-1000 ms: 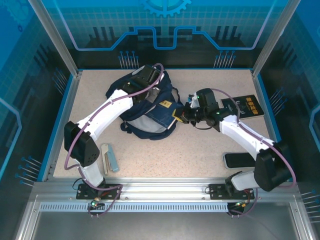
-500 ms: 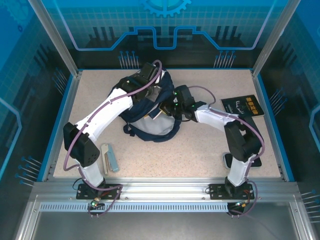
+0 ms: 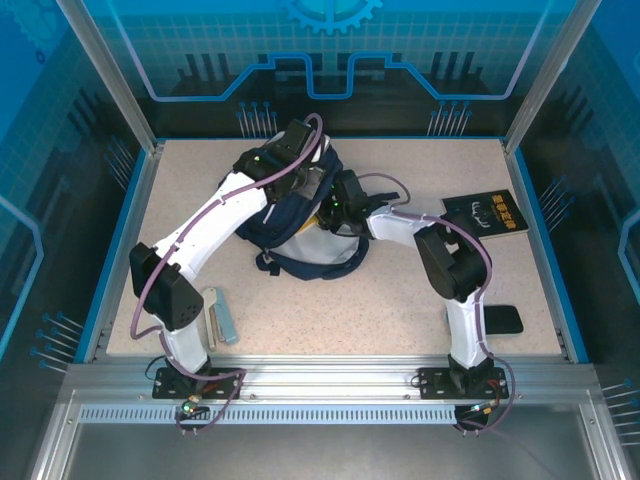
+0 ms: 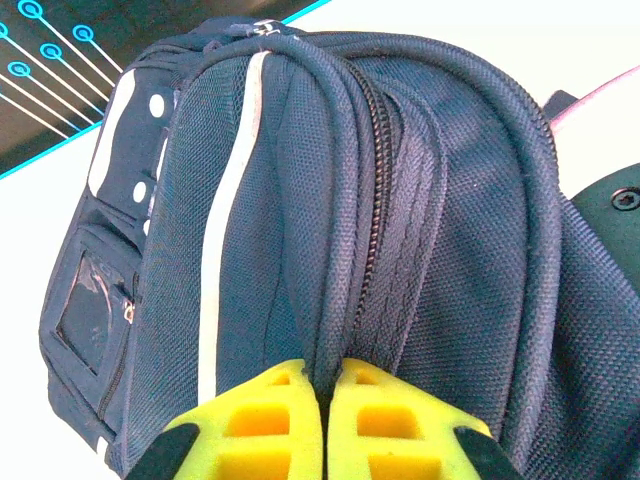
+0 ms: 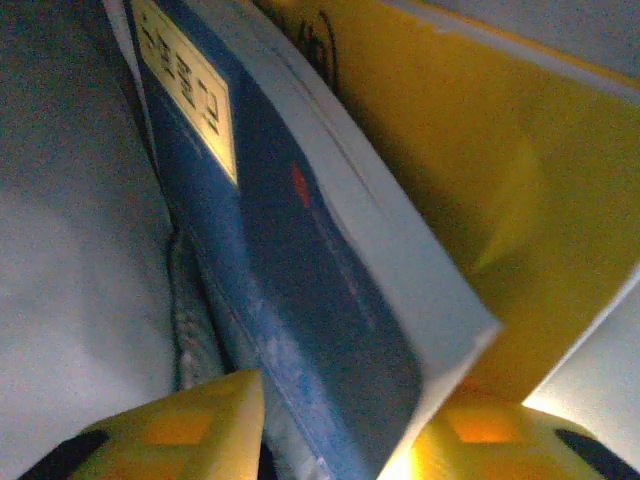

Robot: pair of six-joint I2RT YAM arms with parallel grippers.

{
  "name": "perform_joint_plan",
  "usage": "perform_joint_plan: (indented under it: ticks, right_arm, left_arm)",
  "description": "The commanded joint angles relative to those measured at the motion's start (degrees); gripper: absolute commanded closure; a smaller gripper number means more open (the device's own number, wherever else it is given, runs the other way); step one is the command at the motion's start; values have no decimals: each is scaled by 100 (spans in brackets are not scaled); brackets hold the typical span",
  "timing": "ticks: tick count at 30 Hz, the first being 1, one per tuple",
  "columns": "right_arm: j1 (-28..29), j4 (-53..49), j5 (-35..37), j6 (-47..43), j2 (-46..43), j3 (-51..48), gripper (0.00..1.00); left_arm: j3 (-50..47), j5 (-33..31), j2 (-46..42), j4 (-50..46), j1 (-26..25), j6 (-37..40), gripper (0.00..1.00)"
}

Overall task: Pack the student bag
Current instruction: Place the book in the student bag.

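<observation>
Grey and blue, a small flat case (image 3: 220,316) lies on the table (image 3: 390,295) at 7 o'clock, close to the foot of the left arm. A flat black thing (image 3: 503,320) lies at 4 o'clock by the foot of the right arm. Further in, at 2 o'clock, a black book (image 3: 487,213) with yellow letters lies flat, well apart from the bag. The student bag (image 3: 300,245) sits from the middle up toward 12 o'clock. It is big and dark blue, and its mouth is open with a pale inside showing. The right gripper (image 5: 340,430) is down inside the bag, coming in from the 3 o'clock side. A blue book (image 5: 300,250) with a yellow label sits between its fingers, next to a yellow sheet (image 5: 450,150). The fingers stand one on each side of the book, and I cannot tell if they pinch it or sit loose. Farthest off, the left gripper (image 4: 322,400) is clamped tight on a fold of cloth by the zip and seems to hold the mouth open. I think the step now is putting the blue book in the bag. Next, the right gripper should make sure the book is free, back out without dragging it, and go for the black book.
</observation>
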Motion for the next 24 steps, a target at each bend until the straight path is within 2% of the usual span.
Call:
perform_joint_plan:
  ticks: [1,3,7,10,14,20,22,24]
  right_arm:
    - [-61,154,-255,23,-362,-357,51]
    - [-134,491,-541,45,-662,-774,49]
    - [-261,416,-1040,-122,-1286,-1344,51]
    - [-303,-40,-1159,-432,-1823,-1714,58]
    - [-403,-1084,-909,-911,-2571,-2198,72]
    - [-1099,-2997,-359,-2116,-3368,-2363,70]
    - [-1432,-3469,-101,-2511,-3470,-2252,66]
    - [-1720,-3750,236,-2906,-3446,-2106,58]
  left_arm:
    - [374,96,-147,459,-64,-73,100]
    - [344,104,-146,472,-45,-70,100]
    - [224,126,-147,505,-24,-43,100]
    - [14,156,-168,550,5,-36,100]
    - [-495,325,-312,665,36,-37,100]
    - [-1683,1491,-755,872,31,321,100]
    - [-2082,1911,-911,910,20,414,100]
    - [-2498,2244,-1090,1003,19,433,100]
